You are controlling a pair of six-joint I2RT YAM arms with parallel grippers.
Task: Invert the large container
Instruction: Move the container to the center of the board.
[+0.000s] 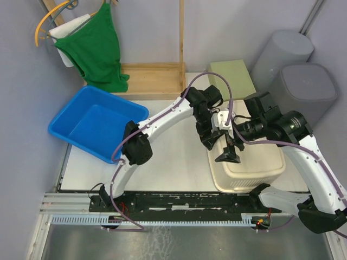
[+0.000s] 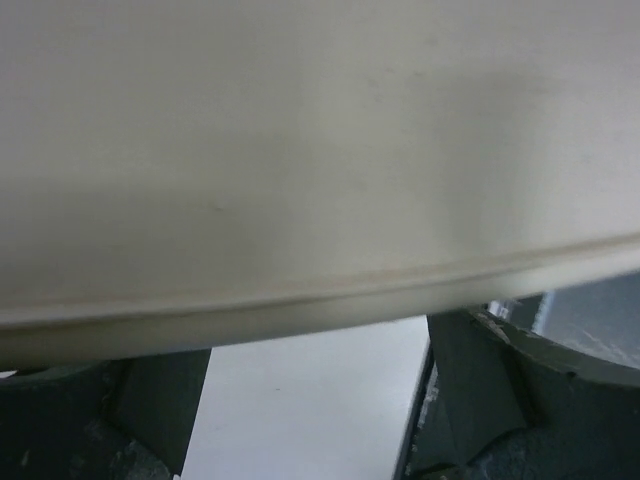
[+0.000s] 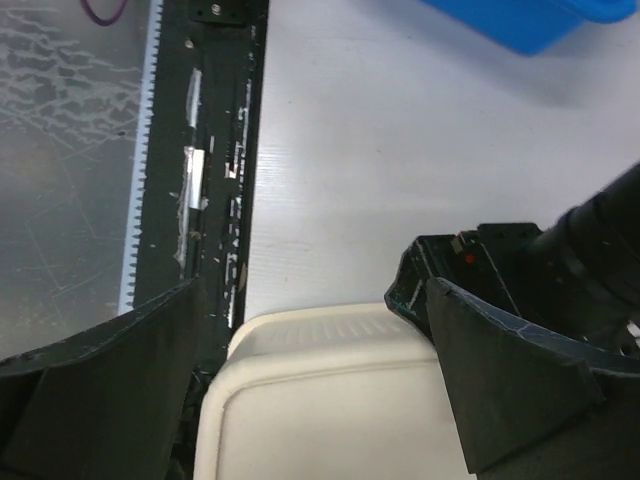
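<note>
On bench [image 1: 173, 165] R side, my L pincer [image 1: 211, 142] & R pincer [image 1: 227, 155] both splayed wide at lrg container [image 1: 257, 165].

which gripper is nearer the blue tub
Left. The left gripper is by the cream container, on its side facing the blue tub; the right gripper is over it, further away.

Lg cream container [image 1: 255, 169], rect., front-right, sitting level
</note>
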